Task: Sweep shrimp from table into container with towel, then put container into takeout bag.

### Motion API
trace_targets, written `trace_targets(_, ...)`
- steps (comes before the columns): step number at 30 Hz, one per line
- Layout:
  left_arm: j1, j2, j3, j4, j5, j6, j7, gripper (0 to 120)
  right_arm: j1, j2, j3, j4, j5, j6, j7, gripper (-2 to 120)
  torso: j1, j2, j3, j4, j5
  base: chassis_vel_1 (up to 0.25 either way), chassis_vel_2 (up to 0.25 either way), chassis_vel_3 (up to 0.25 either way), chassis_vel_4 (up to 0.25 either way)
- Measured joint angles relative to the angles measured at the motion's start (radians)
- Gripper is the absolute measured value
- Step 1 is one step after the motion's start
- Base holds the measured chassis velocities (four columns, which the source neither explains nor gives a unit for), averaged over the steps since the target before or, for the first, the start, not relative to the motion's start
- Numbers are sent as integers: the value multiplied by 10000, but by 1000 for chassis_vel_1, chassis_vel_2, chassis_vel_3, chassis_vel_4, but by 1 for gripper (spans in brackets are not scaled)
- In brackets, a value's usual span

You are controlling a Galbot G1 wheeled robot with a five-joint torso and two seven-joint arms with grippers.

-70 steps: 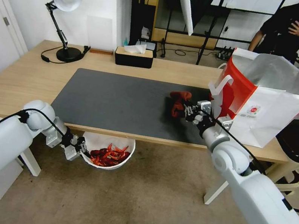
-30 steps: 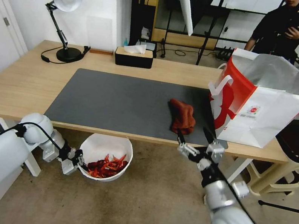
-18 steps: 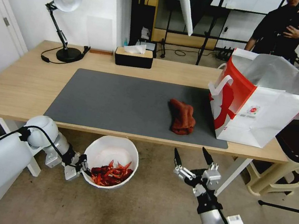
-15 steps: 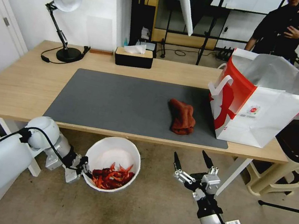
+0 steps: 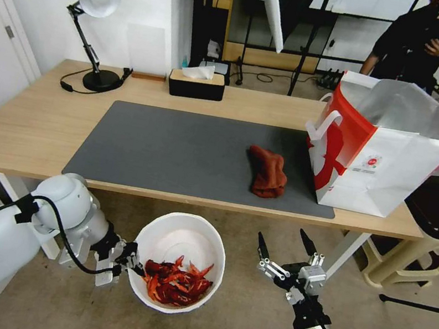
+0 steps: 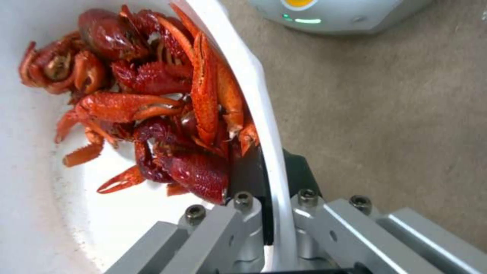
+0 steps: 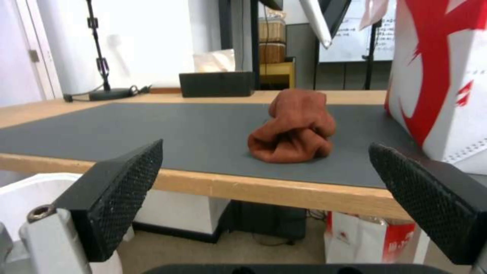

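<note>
One container [image 5: 183,237], round, white, deep, mouth up, held below the table [image 5: 19,120] edge. Left gripper [image 5: 125,261] pinches its rim, one finger inside, one outside. Shrimp [image 5: 177,284] heaped inside against the near wall, glossy red-orange; perhaps a dozen, too tangled to count. One towel [image 5: 268,174], rust-red, crumpled on the mat [image 5: 177,146], long axis running away from the robot, just beside the single takeout bag [image 5: 394,160]. Right gripper [image 5: 288,252] spread wide, empty, in front of the table edge.
</note>
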Motion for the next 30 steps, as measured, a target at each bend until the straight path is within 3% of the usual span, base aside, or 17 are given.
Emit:
trace_targets(7, -303, 578, -263, -395, -550, 302, 12, 0, -427, 238, 537, -2, -121, 480, 294, 100, 0, -2, 0, 0, -1, 0, 0, 0, 0)
trace_targets(16, -578, 976, -520, -786, -1047, 692, -41, 0, -633, 425, 688, -214, -126, 681, 410, 100, 0, -2, 0, 0, 0, 0, 0, 0, 0)
trace_targets(19, -1014, 1382, -600, -1177, -1738, 1298, -242, 0, -725, 495, 726, -401, -124, 844, 414, 100, 0, -2, 0, 3, -1, 0, 0, 0, 0)
trace_targets(22, -1425, 1422, -584, -1156, -1923, 1399, -385, 0, -751, 504, 730, -427, -122, 876, 405, 100, 0, -2, 0, 2, 0, 0, 0, 0, 0)
trace_targets(27, -2723, 1331, -261, -592, -2553, 1602, -690, 0, -785, 529, 663, -423, -147, 879, 389, 100, 0, -2, 1, 0, -1, 0, 0, 0, 0)
trace_targets(30, -3000, 1292, -166, -434, -2682, 1670, -776, 0, -782, 537, 640, -419, -164, 879, 389, 100, 0, -2, 1, 0, -2, 0, 0, 0, 0)
